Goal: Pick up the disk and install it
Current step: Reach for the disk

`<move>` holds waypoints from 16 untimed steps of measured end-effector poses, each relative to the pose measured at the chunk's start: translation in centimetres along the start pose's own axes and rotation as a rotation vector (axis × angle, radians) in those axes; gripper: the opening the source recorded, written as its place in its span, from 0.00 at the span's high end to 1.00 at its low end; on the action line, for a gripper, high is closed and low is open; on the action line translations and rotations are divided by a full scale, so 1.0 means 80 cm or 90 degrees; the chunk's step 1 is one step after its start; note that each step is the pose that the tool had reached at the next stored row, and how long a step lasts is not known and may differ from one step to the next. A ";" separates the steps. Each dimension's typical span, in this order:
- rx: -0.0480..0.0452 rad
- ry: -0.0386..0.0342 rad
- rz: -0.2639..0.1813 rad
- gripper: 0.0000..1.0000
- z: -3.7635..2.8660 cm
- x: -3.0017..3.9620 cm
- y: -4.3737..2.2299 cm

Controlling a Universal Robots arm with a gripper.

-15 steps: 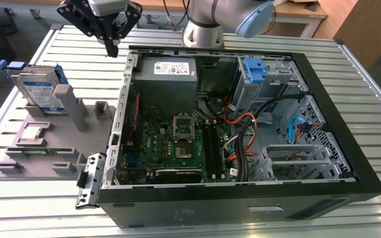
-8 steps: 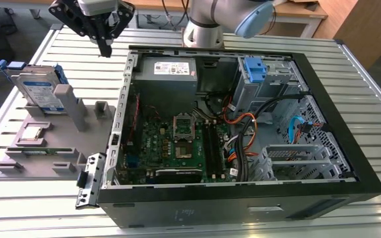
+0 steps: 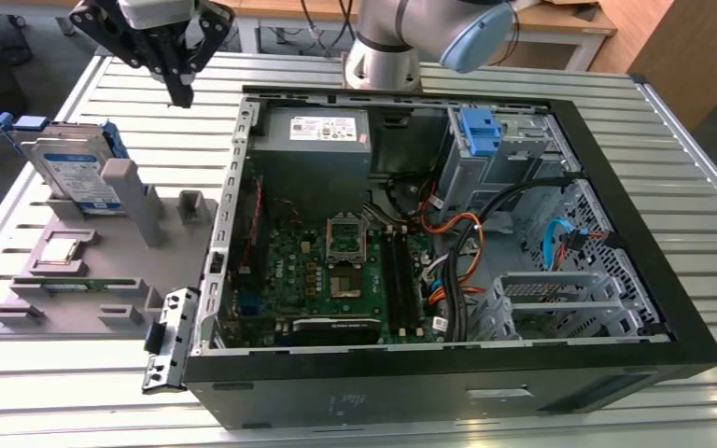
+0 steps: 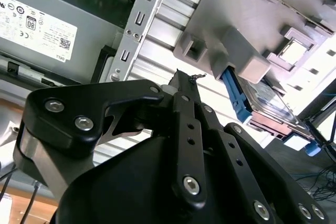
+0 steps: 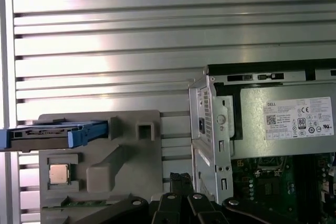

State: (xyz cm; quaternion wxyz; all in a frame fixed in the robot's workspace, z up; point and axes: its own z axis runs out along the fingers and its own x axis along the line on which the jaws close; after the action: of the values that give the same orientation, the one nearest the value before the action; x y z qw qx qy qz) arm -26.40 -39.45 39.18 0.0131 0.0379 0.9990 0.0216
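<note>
At the exterior view's left, the disk (image 3: 78, 173) stands on edge in the far left corner of the grey fixture (image 3: 109, 266), which rests by the left edge of the slatted table (image 3: 35, 373). Its white-and-blue label faces the camera, the print too small to make out. In the first wrist view it shows edge-on, and its long axis seems to point toward the computer case (image 3: 458, 397), with one blue-railed end overhanging the fixture's outer edge. A small square chip (image 3: 63, 250) sits nearer on the same fixture. To the right hangs the gripper (image 3: 182, 89), raised over the table's far edge between fixture and case, its jaws pressed together on nothing. The disk therefore lies to the jaws' left, nearer the camera and lower. Farther right, inside the open case, are a power supply (image 3: 321, 131) with a white printed label and a bare blue bracket (image 3: 481, 131).
</note>
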 end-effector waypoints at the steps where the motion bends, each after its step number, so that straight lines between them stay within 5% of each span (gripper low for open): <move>1: 0.0000 0.0000 0.000 0.89 0.0000 0.0025 -0.0002; 16: 0.0000 0.0000 0.000 0.89 0.0004 0.0412 -0.0032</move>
State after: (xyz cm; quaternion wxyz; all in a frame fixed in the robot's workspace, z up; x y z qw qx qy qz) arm -29.70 -39.45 39.05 0.0131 0.0379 0.9990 0.0216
